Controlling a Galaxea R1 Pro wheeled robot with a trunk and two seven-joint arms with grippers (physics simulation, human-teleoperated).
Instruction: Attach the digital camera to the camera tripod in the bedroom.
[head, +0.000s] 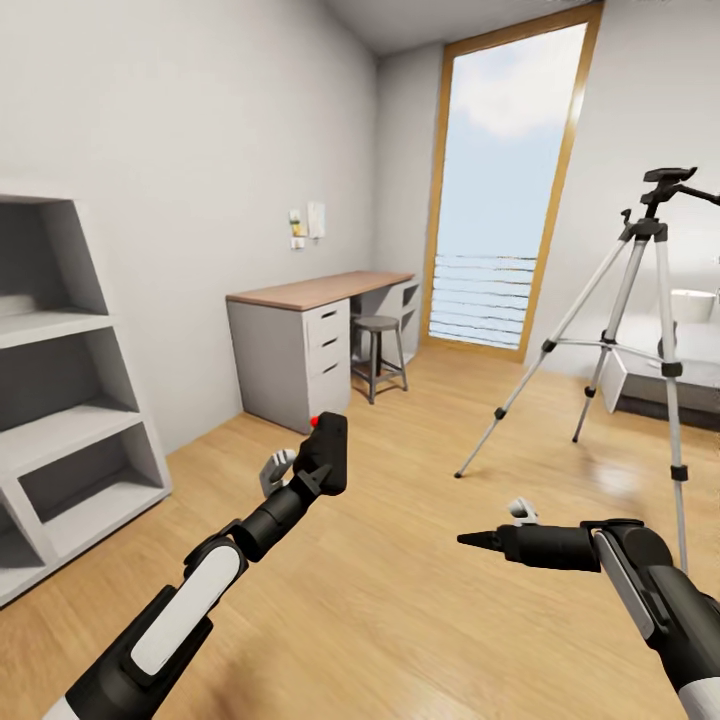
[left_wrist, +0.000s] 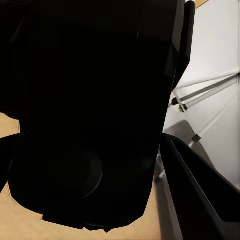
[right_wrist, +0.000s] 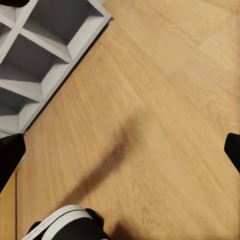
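Wood floor: pale honey-coloured planks with a soft sheen (head: 400, 600) run the length of the bedroom, from near to the far window.
Walls: matte pale grey plaster (head: 180, 150), plain and smooth.
Window: tall wood-framed pane (head: 500, 180) at the far end, showing sky.
Shelving: grey box-shaped open shelf unit (head: 60, 400) against the left wall, nearby.
Desk: wood-topped grey desk with drawers (head: 310, 340) at the far left, a short grey round-seated stool (head: 378, 350) tucked beside it.
Tripod: tall camera tripod with three slim silver metal legs, black joints and a black head with a long pan handle (head: 640, 330), standing on the right, well apart from both arms.
Left gripper: black-and-white gripper (head: 305, 470) raised mid-room, fingers closed around the camera.
Camera: small chunky matte-black digital camera with a round red button (head: 328, 450), held upright in the left gripper; in the left wrist view its dark body (left_wrist: 90, 115) sits close to the lens.
Right gripper: black gripper (head: 480, 540) at near right, pointing left, holding nothing; how far its fingers are parted I cannot tell.
Step in hand: carrying the camera to the tripod, as I judge it.
Doing it well: likely approach the head from above, keep the camera level, and steer clear of the splayed legs and pan handle.
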